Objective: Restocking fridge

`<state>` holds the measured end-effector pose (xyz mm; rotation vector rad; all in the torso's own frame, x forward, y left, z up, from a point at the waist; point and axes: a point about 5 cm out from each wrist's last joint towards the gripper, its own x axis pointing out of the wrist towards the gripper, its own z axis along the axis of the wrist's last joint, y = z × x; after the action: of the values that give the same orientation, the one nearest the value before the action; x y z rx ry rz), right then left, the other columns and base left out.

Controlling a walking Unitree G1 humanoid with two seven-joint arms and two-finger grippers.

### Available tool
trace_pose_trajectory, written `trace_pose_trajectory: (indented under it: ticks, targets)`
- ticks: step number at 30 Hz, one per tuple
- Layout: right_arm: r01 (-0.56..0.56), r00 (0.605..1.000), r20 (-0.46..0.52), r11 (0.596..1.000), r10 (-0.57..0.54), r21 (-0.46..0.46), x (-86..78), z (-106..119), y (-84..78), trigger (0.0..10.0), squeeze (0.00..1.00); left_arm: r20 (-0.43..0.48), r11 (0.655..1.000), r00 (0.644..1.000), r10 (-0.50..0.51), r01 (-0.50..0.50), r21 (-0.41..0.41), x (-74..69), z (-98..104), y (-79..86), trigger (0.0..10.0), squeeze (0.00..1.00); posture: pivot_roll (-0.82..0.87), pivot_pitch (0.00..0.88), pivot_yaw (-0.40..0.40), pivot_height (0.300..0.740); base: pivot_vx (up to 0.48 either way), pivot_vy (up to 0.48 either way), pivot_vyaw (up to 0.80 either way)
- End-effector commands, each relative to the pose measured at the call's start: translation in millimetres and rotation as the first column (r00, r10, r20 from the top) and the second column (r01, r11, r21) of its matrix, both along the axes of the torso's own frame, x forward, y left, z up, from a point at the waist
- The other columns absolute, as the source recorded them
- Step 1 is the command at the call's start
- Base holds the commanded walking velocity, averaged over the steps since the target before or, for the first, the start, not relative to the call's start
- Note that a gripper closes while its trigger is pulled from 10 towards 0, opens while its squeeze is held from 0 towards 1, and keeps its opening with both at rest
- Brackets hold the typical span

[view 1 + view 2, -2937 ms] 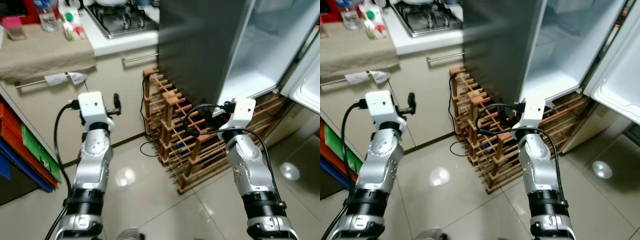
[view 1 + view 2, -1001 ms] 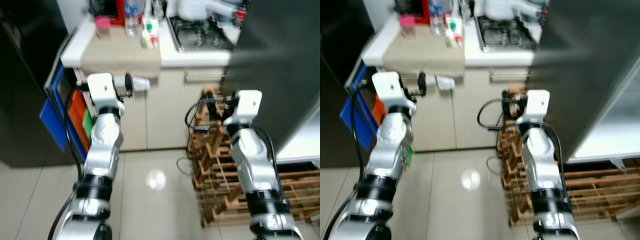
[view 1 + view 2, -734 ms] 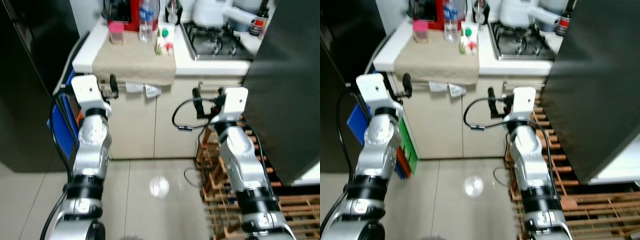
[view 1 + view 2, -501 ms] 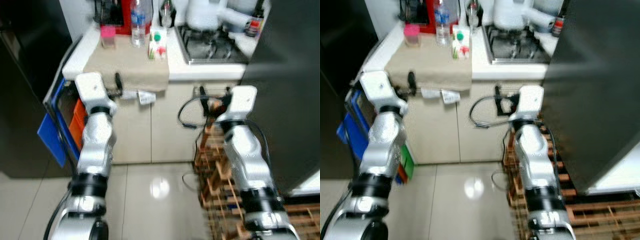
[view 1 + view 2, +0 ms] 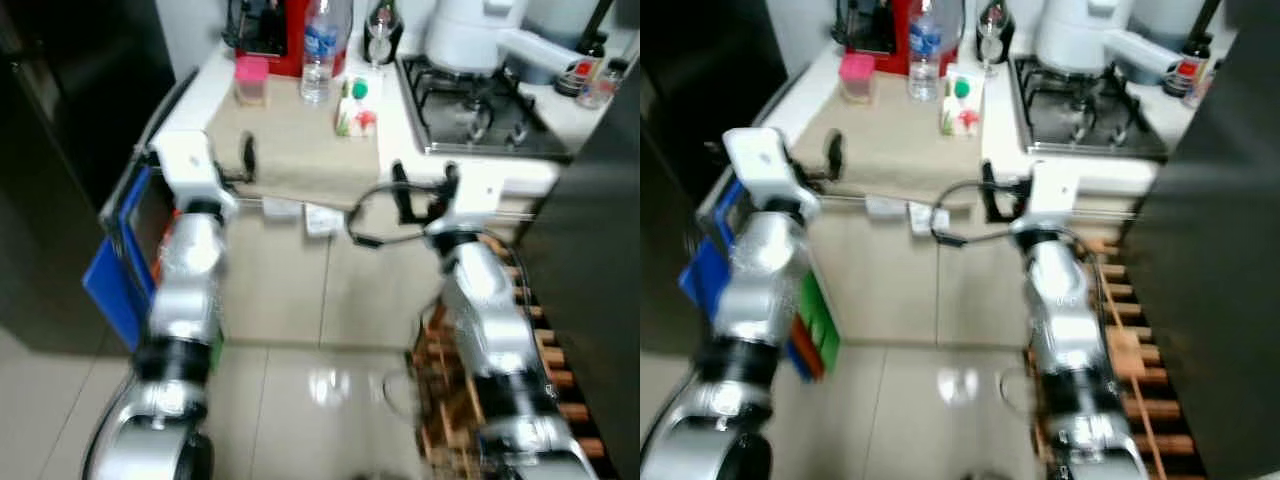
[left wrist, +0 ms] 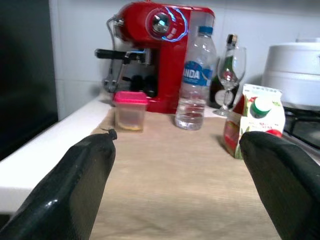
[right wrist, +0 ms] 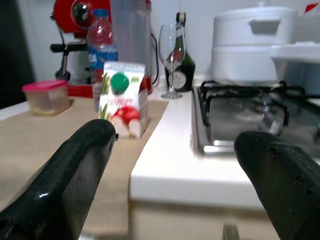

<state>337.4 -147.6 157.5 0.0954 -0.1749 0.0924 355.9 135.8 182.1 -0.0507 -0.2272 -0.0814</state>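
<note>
Now both silver arms reach forward at the edge of the surface [image 5: 300,150], elbows bent. Left end effector [image 6: 175,165] has its fingers spread wide, holding nothing, higher than the beige cloth [image 6: 175,175]. Right end effector [image 7: 175,165] is likewise spread and holding nothing, beside the stove [image 7: 250,120]. One carton [image 6: 254,120] stands upright on the cloth, green cap facing the arms. One water bottle [image 6: 196,77] stands upright behind it, long axis vertical. One pink-lidded tub [image 6: 130,110] sits near the bottle, before one red coffee machine [image 6: 157,45]. One wine glass [image 7: 172,55] stands by a dark bottle [image 7: 182,55].
</note>
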Motion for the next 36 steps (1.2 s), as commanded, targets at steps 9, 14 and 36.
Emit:
trace_pose_trajectory:
  ticks: [9,14,36]
  targets:
    - [-0.006,0.998,0.066,1.0,0.005,0.018,0.6,17.9,6.6,10.0,0.13,-0.004,1.0,1.0,-0.019,0.019,0.019,6.9,11.0,8.9,10.0,0.0,-0.08,0.0,0.002,0.74,0.471,0.0,0.0]
    - [-0.006,0.996,0.093,1.0,0.005,0.007,-3.1,25.0,3.5,10.0,0.13,-0.004,1.0,1.0,-0.021,0.021,0.021,8.2,11.9,10.0,10.0,0.0,-0.08,0.0,0.003,0.74,0.472,0.0,0.0]
    - [-0.038,0.986,0.16,0.999,0.04,-0.012,-27.0,52.7,6.1,10.0,0.14,0.007,0.998,0.999,0.04,-0.04,0.038,18.0,23.1,15.3,10.0,0.0,-0.1,0.0,0.004,0.74,0.129,0.176,0.0]
